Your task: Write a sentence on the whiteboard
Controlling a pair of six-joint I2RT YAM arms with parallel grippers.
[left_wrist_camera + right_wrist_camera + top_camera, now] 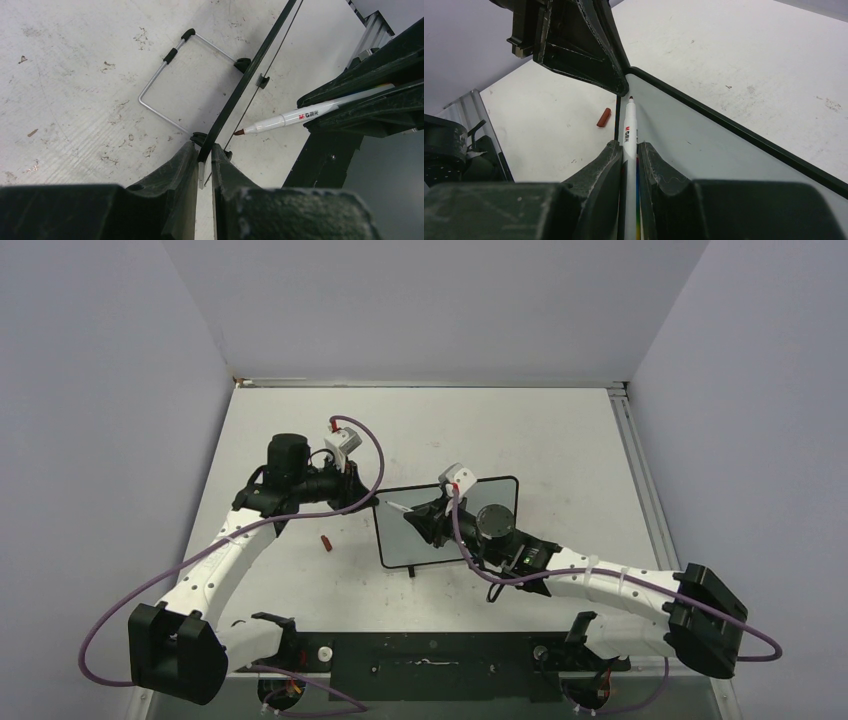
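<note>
**Fig.** Whiteboard (pixel 400 540) at the table's centre in the overhead view, its face showing no writing. Left gripper (pixel 204 156) is pinched onto the thin black frame at the board's 10 o'clock corner. The right gripper (pixel 629 150) is clamped round a marker (pixel 629 127), whose tip sits just beside that same corner. A red cap (pixel 324 541) lies apart at the board's 9 o'clock. The board is judged light, stiff and smooth-faced, and it is propped on a wire stand (pixel 160 95), so pen pressure would likely slide or tip it. The frame edge, clear of the writing area, is the sound place to hold.
</note>
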